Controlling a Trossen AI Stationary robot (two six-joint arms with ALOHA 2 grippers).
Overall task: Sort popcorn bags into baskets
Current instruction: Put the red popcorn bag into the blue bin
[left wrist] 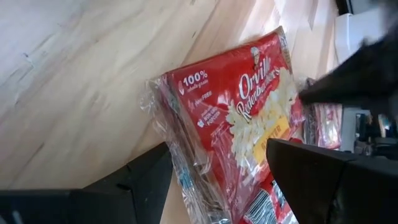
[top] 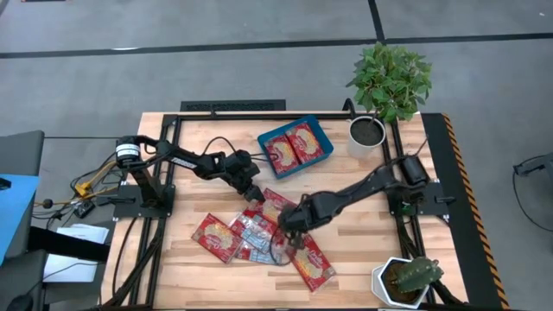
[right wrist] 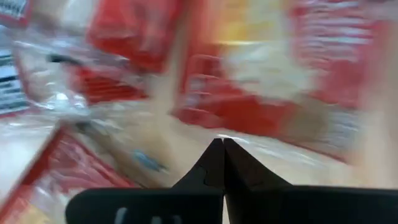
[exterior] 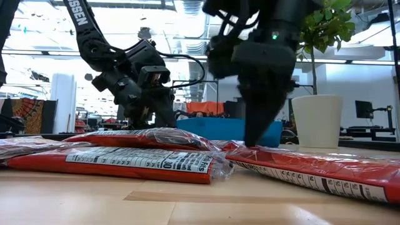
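The teal tray sits at the table's far middle with two red bags lying in it. Several more bags lie overlapping on the table's middle: a red one, a silvery-blue one, and a red one nearer the right. My left gripper is open, its fingers standing on either side of a red bag's end. My right gripper is shut and points down at the pile. The right wrist view is blurred. My left gripper straddles one end of the red bag with the popcorn picture, which lies flat on the pile; whether the fingers touch it, I cannot tell. My right gripper comes from above with its shut tips down at a red bag; whether they touch it, I cannot tell.
A white pot with a leafy plant stands just right of the tray. A second white pot stands at the near right corner. Black frame rails run along the table's left, right and far sides. Bare wood shows at the near left.
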